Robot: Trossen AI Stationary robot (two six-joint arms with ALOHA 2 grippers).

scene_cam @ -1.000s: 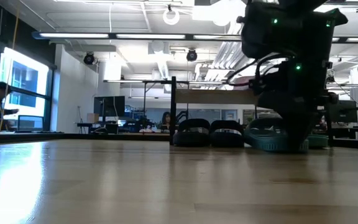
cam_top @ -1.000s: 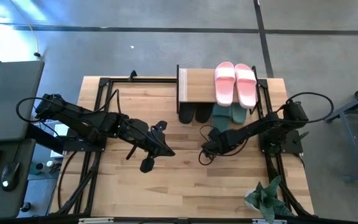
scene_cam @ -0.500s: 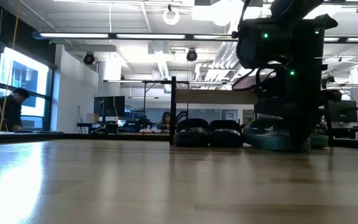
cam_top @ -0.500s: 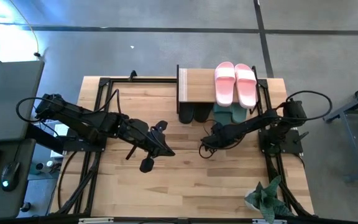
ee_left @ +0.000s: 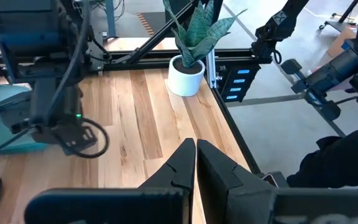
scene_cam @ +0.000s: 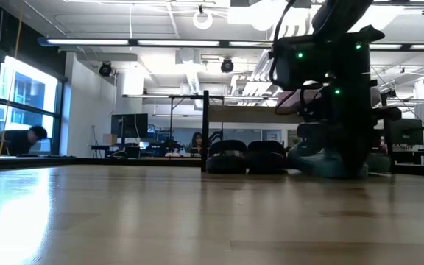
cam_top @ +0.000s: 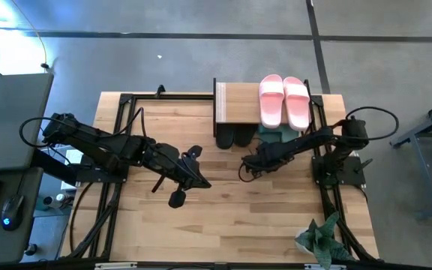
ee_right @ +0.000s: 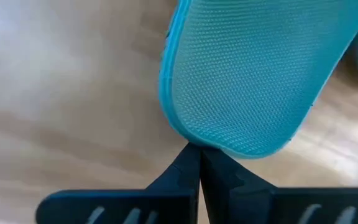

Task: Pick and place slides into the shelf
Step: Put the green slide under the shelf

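Note:
The shelf (cam_top: 250, 105) stands at the table's far edge with the pink slides (cam_top: 284, 100) on its top. The black slides (cam_top: 233, 137) lie on the table under it. Beside them are the dark green slides (cam_top: 277, 134), their toes under the shelf. My right gripper (ee_right: 196, 151) is shut and pointing steeply down, its tips at the near end of one green slide (ee_right: 253, 74). My left gripper (cam_top: 201, 180) is shut and hangs above the table's middle, touching nothing. My right gripper meets the green slide's rounded near end (ee_right: 188, 140) with the tips of its shut fingers (ee_right: 185, 165), pushing rather than pinching. The fingers come slanting down. The slide lies flat on the table, pointing toward the shelf.
A potted plant (cam_top: 317, 238) stands at the table's near right corner. A black metal frame (cam_top: 126, 101) runs along the table's edges. Bare wood lies between the two arms and toward the near edge. People sit in the room beyond (scene_cam: 20, 140).
My right gripper has swung toward the far edge and the shelf, still shut, rolling somewhat. The green slide in front of it has slid along the table farther under the shelf.

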